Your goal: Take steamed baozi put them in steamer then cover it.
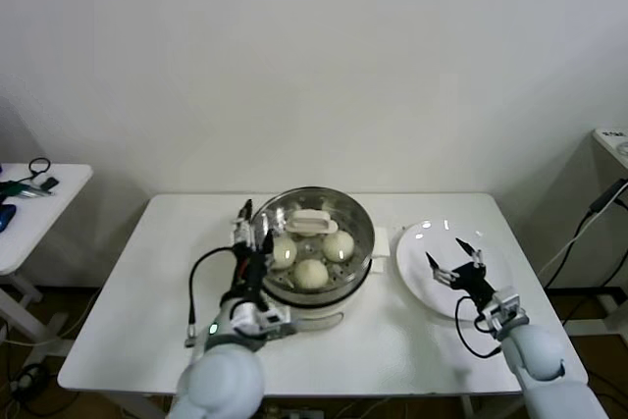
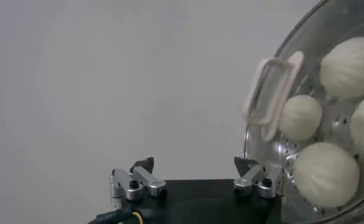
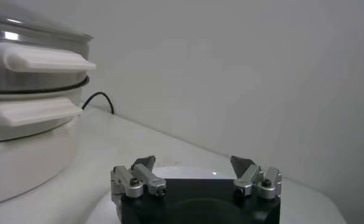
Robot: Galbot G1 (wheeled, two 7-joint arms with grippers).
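The steamer (image 1: 365,228) stands mid-table, a shiny steel pot on a cream base. The cover (image 1: 312,222), clear glass with a cream bar handle, lies over it. Through the glass I see steamed baozi (image 1: 339,244) on the perforated tray. My left gripper (image 1: 253,228) is open at the pot's left rim, one finger beside the lid's edge. In the left wrist view the gripper (image 2: 194,163) holds nothing; the cover handle (image 2: 272,91) and the baozi (image 2: 325,173) show there. My right gripper (image 1: 454,260) is open and empty, hovering over the plate, as the right wrist view (image 3: 193,161) confirms.
A flat white plate (image 1: 417,242) lies right of the steamer, and it shows under my right gripper (image 3: 197,174). The steamer's side handles (image 3: 42,58) and black cord (image 3: 100,97) are near it. A side table with small items (image 1: 29,183) stands far left.
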